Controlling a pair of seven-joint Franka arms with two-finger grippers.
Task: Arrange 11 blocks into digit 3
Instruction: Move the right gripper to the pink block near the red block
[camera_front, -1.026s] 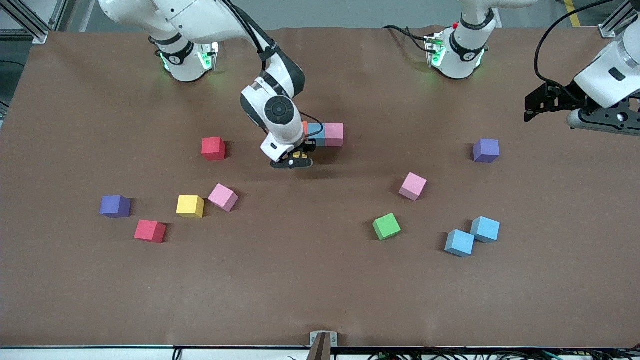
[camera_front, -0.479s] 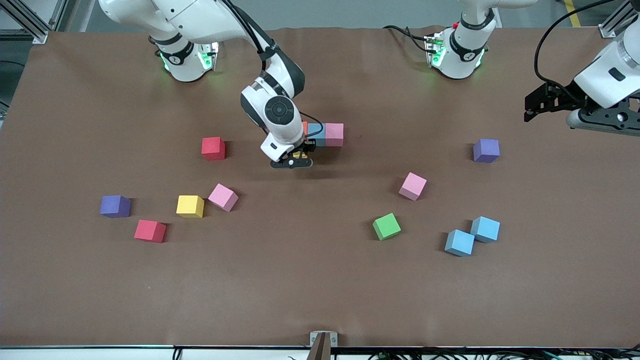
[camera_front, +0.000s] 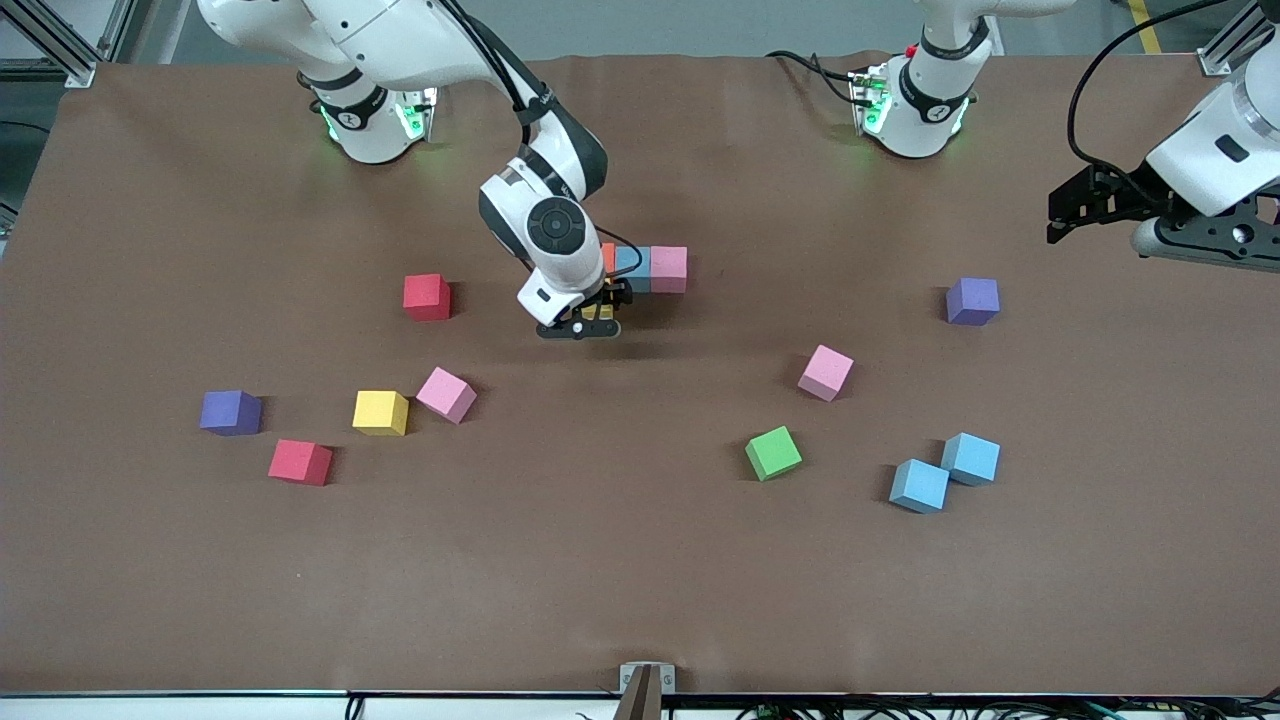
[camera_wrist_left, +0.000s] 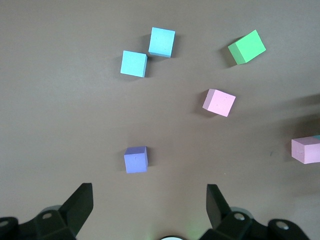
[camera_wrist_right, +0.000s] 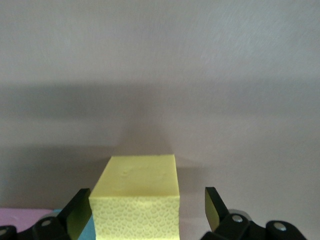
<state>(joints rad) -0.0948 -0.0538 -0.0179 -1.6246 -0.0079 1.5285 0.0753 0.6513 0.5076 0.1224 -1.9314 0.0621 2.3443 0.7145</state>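
A short row of blocks lies mid-table: orange (camera_front: 608, 257), light blue (camera_front: 632, 266), pink (camera_front: 668, 268). My right gripper (camera_front: 590, 320) stands low over that row's orange end. It is open around a yellow block (camera_wrist_right: 137, 195), with a gap on one side of the block. That yellow block (camera_front: 598, 312) sits just nearer to the camera than the orange one. Loose blocks lie around: red (camera_front: 427, 296), red (camera_front: 300, 461), yellow (camera_front: 381, 411), pink (camera_front: 446, 393), pink (camera_front: 826, 372), green (camera_front: 773, 452), two light blue (camera_front: 919, 485) (camera_front: 971, 458). My left gripper (camera_wrist_left: 149, 200) waits open.
Two purple cubes lie on the brown table: one (camera_front: 231, 411) toward the right arm's end, one (camera_front: 972, 300) toward the left arm's end, also below the left gripper (camera_wrist_left: 136, 159). The left arm (camera_front: 1190, 190) hangs over its end of the table.
The right gripper has opened and let go of the yellow block, and its hand has shifted slightly. The left arm has not moved.
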